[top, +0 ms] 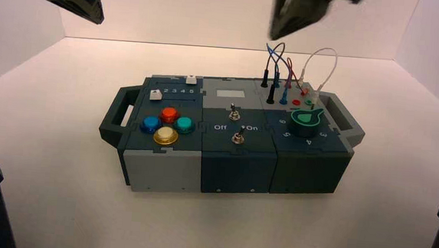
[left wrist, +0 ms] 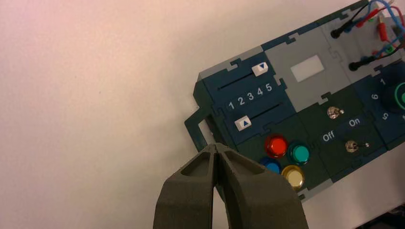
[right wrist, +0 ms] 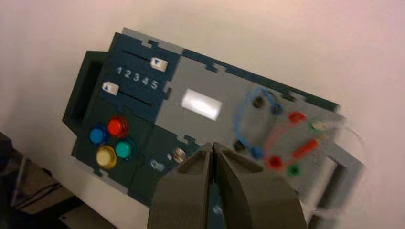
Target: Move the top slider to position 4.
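The top slider is a small white knob on the dark teal box, in the far track level with the numeral 5; it also shows in the high view and the right wrist view. Position 4 is printed in the row 1 2 3 4 5 between the two tracks. My left gripper hangs shut and empty, high above the box's left handle. My right gripper is shut too, high over the box's back right part.
The twin lower slider sits near numeral 1. In front of the sliders are red, teal, blue and yellow buttons. Two toggle switches, a green knob and looped wires fill the rest.
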